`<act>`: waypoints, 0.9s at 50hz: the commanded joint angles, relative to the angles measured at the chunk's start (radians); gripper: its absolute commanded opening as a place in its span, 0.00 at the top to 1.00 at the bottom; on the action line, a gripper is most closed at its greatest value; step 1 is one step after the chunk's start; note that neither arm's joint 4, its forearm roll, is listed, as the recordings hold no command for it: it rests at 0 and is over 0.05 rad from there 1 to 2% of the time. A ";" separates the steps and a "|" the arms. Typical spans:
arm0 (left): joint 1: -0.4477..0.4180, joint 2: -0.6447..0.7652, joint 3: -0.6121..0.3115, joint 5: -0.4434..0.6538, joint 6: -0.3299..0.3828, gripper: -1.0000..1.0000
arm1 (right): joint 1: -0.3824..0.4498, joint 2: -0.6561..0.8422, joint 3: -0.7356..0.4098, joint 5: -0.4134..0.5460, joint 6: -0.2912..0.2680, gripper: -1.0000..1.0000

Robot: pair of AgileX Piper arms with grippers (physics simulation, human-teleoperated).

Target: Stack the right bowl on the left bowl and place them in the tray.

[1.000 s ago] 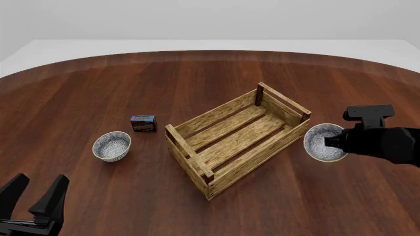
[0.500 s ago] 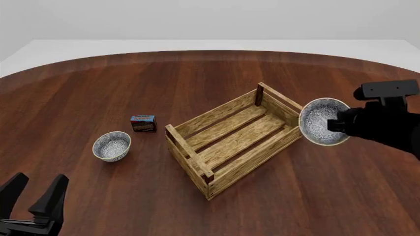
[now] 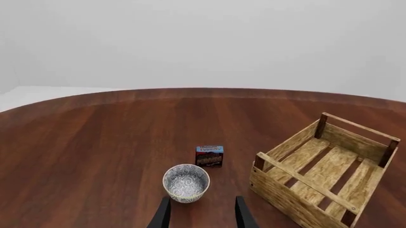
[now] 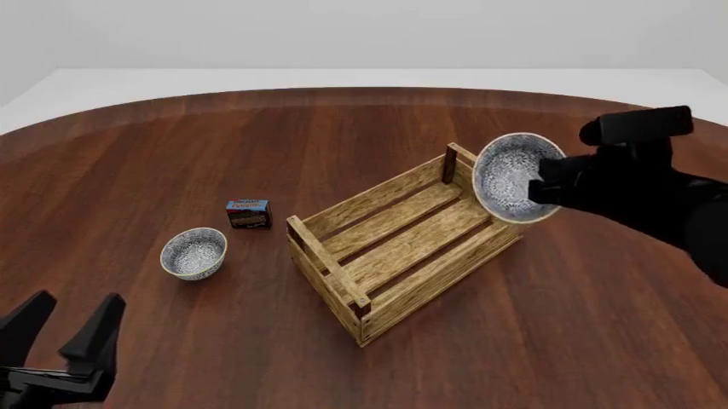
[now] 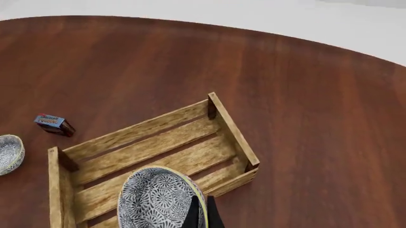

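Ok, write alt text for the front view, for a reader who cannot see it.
The right gripper holds a patterned bowl tilted in the air above the far end of a wooden slatted tray on a dark wood table. A second bowl and a small box sit left of the tray; the left gripper is open.

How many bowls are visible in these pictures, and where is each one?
2. One bowl stands on the table, left of the tray, near the small dark box. The other bowl is held tilted in the air by the right gripper, above the tray's far right end.
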 commanded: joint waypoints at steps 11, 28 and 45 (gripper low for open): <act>-0.019 0.138 -0.017 -0.111 0.019 0.00 | 0.121 0.064 -0.014 -0.161 0.017 1.00; -0.032 0.180 -0.052 -0.104 0.042 0.00 | 0.168 0.013 0.051 -0.277 0.038 1.00; -0.037 0.193 -0.087 -0.083 0.053 0.00 | 0.189 0.003 0.077 -0.317 0.059 1.00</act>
